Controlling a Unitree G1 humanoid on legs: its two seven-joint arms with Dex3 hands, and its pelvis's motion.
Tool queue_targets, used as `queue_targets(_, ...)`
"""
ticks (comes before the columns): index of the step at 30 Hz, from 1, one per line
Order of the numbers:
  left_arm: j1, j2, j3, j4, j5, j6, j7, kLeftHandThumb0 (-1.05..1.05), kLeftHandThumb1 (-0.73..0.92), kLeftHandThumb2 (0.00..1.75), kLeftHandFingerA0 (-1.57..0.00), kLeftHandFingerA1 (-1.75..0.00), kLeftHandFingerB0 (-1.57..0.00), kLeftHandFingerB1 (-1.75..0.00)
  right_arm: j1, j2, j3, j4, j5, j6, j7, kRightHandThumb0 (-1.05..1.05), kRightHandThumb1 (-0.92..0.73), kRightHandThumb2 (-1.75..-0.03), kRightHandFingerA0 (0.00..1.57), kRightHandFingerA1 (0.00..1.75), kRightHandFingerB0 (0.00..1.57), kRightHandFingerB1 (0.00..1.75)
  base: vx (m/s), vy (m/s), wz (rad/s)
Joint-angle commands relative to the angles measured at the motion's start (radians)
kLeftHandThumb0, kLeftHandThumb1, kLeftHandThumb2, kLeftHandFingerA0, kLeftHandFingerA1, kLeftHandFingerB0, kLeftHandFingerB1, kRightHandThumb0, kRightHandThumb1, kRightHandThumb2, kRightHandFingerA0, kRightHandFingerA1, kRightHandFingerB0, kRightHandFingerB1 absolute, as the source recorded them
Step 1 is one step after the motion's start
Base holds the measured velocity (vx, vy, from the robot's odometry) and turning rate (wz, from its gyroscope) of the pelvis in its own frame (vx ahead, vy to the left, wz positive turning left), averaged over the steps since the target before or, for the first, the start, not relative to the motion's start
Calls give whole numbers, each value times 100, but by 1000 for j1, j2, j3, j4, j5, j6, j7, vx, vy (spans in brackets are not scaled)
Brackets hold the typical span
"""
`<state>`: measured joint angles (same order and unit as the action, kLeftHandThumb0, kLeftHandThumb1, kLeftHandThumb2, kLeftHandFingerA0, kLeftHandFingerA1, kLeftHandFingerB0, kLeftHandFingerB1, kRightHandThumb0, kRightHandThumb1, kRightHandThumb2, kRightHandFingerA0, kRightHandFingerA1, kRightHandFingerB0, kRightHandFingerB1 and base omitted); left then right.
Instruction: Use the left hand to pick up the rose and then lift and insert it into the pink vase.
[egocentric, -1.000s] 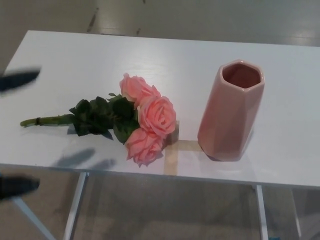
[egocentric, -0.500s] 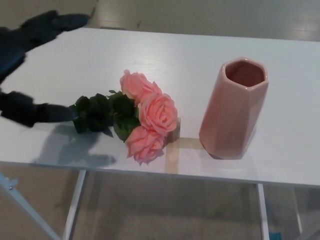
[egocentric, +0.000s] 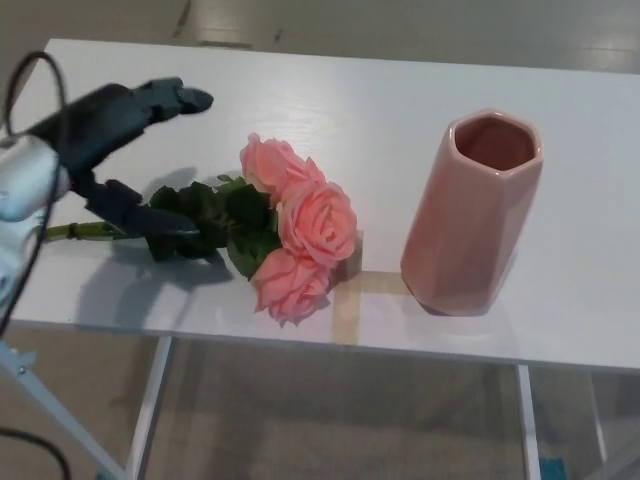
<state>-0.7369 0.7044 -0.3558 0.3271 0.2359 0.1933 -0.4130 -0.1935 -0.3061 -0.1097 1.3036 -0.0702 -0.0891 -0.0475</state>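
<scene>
A bunch of three pink roses (egocentric: 298, 226) with dark green leaves lies flat on the white table (egocentric: 400, 110), blooms toward the vase and stem (egocentric: 80, 231) pointing left. The pink faceted vase (egocentric: 471, 213) stands upright to the right of the blooms, its mouth showing nothing inside. My left hand (egocentric: 118, 150) hovers over the stem end, open, with the upper fingers (egocentric: 170, 97) stretched above the table and the thumb (egocentric: 140, 212) low by the leaves. It is not closed on the stem. My right hand does not show.
A strip of tan tape (egocentric: 350, 300) marks the table front between the roses and the vase. The table's front edge runs just below them, with white legs (egocentric: 150, 400) and floor beneath. A black cable (egocentric: 40, 100) loops over my left wrist.
My left hand has come in from the left and moved right over the stem, with its thumb now reaching the leaves. The roses and vase have not moved; the camera shifted slightly.
</scene>
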Motion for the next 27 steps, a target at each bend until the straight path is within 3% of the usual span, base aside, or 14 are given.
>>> queue_targets(1, -43, -42, -37, 70, 112, 55, 1, -64, 37, 64, -5, -17, -10, -23, 6, -5, -7, 4, 1, -2, -2, -32, -67, -59, 70, 50, 57, 43, 0, 0, 0)
queue_targets(4, -71, -89, -68, 121, 148, 79, 9, -63, 38, 63, -5, -18, -9, -23, 3, -3, 0, 5, -7, -1, -7, -33, -67, -59, 69, 49, 57, 43, 0, 0, 0)
queue_targets(5, -74, -99, -75, 132, 158, 81, 12, -55, 35, 76, 0, -21, -6, -29, 3, -3, 2, 5, -8, -2, -8, -33, -67, -59, 69, 49, 57, 43, 0, 0, 0)
queue_targets(10, -78, -118, -75, 153, 182, 80, 15, -55, 35, 76, 0, -21, -6, -29, 4, -2, 4, 5, -8, -3, -8, -33, -67, -59, 69, 49, 57, 43, 0, 0, 0)
queue_targets(12, -94, -175, -94, 243, 200, 50, 58, -57, 38, 75, -4, -20, -10, -29, 2, -3, 2, 3, -5, -4, -6, -32, -67, -59, 70, 50, 57, 43, 0, 0, 0)
queue_targets(17, -110, -214, -93, 315, 214, 18, 85, -55, 36, 76, -3, -25, -6, -32, 2, -4, 4, 4, -7, -6, -9, -33, -67, -59, 70, 50, 57, 43, 0, 0, 0)
queue_targets(18, -108, -228, -95, 322, 217, 16, 92, -63, 37, 63, -6, -18, -11, -26, 2, -3, 3, 5, -7, -5, -10, -33, -67, -59, 70, 50, 58, 44, 0, 0, 0)
queue_targets(20, -111, -248, -98, 329, 225, 18, 93, -59, 44, 54, 0, -24, -10, -27, -1, -3, -2, 6, -1, 0, -8, -33, -67, -59, 70, 50, 58, 44, 0, 0, 0)
queue_targets(22, -121, -260, -97, 355, 229, 6, 99, -59, 44, 54, -1, -24, -10, -26, -6, 0, -8, 6, 5, 3, -5, -33, -67, -59, 70, 50, 58, 44, 0, 0, 0)
queue_targets(23, -124, -269, -98, 369, 231, 1, 104, -60, 37, 62, -7, -20, -11, -26, -5, 0, -9, 6, 6, 1, -6, -32, -67, -59, 70, 50, 58, 44, 0, 0, 0)
queue_targets(27, -132, -308, -110, 432, 247, -23, 134, -52, 42, 55, -9, -22, -12, -25, -5, 0, -24, 4, 14, 0, -6, -32, -67, -59, 69, 50, 58, 44, 0, 0, 0)
